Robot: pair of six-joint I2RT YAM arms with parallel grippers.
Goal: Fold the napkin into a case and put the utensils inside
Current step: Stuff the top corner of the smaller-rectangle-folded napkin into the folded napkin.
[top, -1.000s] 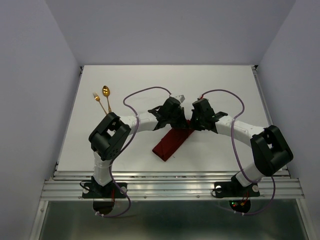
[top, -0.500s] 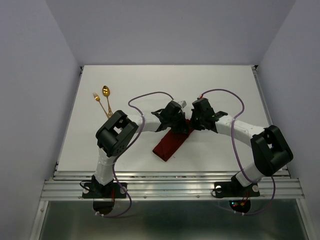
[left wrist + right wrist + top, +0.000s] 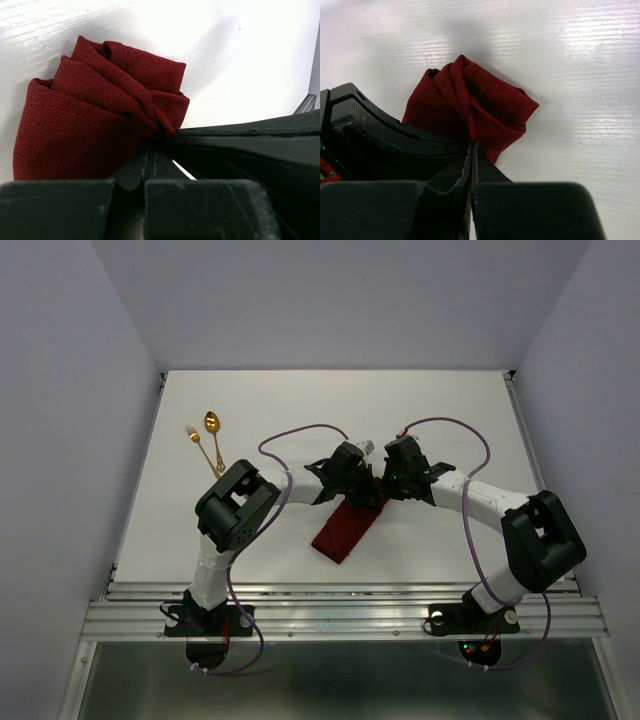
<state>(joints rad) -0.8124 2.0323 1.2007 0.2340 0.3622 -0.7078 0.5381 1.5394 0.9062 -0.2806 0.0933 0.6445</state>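
The dark red napkin (image 3: pixel 343 532) lies folded into a narrow strip running diagonally at the table's middle. Its far end is bunched up where both grippers meet. My left gripper (image 3: pixel 365 495) is shut on that bunched end, and in the left wrist view the cloth (image 3: pixel 95 115) puckers right at the gripper's (image 3: pixel 152 146) closed tips. From the other side my right gripper (image 3: pixel 385 490) is shut on the same end, the cloth (image 3: pixel 470 102) twisted at the gripper's (image 3: pixel 473 145) tips. The gold spoon (image 3: pixel 212 427) and gold fork (image 3: pixel 198 443) lie side by side at the far left.
The white table (image 3: pixel 450 410) ends in a metal rail (image 3: pixel 340 605) along the near edge, where both arm bases stand. Grey walls close in the left, right and back. Purple cables loop above each forearm. The left arm's elbow (image 3: pixel 235 508) sits just below the utensils.
The left arm's elbow has swung right and its gripper has drawn closer to the right gripper. The napkin strip has shifted slightly right. The right arm has barely moved.
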